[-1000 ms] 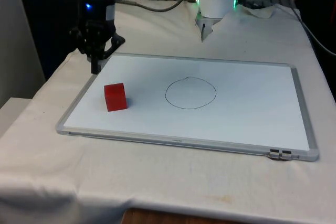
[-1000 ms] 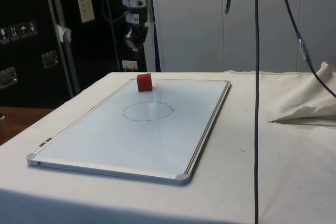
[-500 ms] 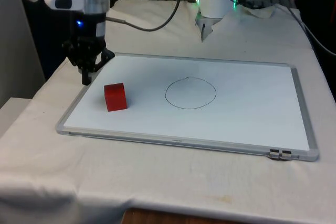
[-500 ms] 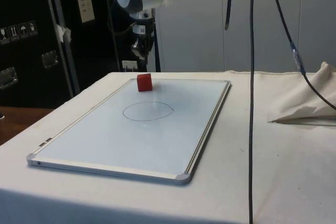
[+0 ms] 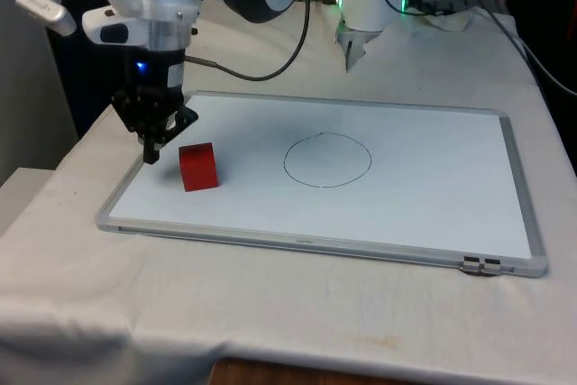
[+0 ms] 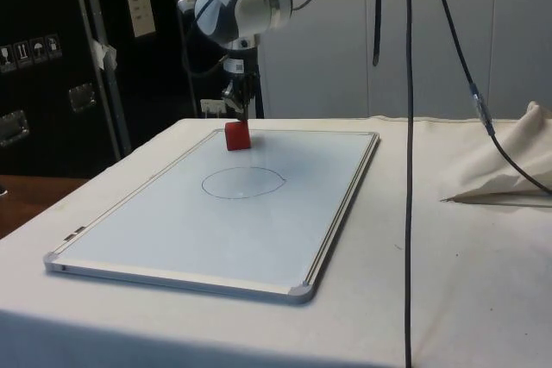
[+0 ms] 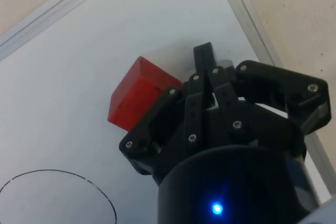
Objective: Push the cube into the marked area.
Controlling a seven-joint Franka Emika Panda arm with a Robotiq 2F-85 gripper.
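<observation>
A red cube (image 5: 198, 166) (image 6: 237, 135) (image 7: 137, 94) rests on the whiteboard (image 5: 424, 187) near the front view's left edge. A hand-drawn circle (image 5: 327, 160) (image 6: 242, 184) (image 7: 52, 198) marks the area at the board's middle, a short way from the cube toward the front view's right. My gripper (image 5: 151, 152) (image 6: 241, 115) (image 7: 203, 56) is shut, fingers pressed together and pointing down. Its tip hangs low over the board just beside the cube, on the side away from the circle. I cannot tell whether it touches the cube.
The whiteboard's metal frame (image 5: 122, 188) runs just behind the gripper. A crumpled white cloth (image 6: 509, 170) lies beside the board in the side view. Black cables (image 6: 409, 127) hang down there.
My gripper has come down and slightly back, toward the board's far side, to a low spot right beside the cube. The cube has not moved.
</observation>
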